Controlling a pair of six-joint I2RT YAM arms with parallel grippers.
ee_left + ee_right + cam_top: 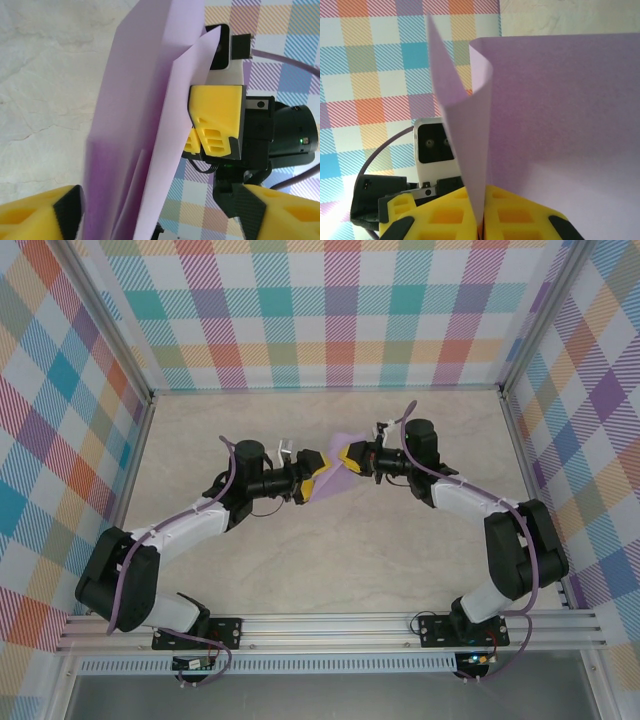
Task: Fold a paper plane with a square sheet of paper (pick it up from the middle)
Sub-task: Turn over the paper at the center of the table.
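With right hand [481, 220] clenched on the folded sheet of paper [560, 125], holds it on edge in the air above the desk [330, 570]. With left hand [311, 484] released, fingers [35, 220] spread either side of the sheet's end. Seems feather-light, limp, quick to crease or tear; best pinched across the stacked layers beside the fold. Plaid walls [340, 310] well apart; likeliest obstruction, the opposite hand, almost tip to tip.

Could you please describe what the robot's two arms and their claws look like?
The left arm and right arm have white shells over black joints, each trailed by a purple cable. The left claw and right claw have yellow fingers with black trim, on black wrist housings.
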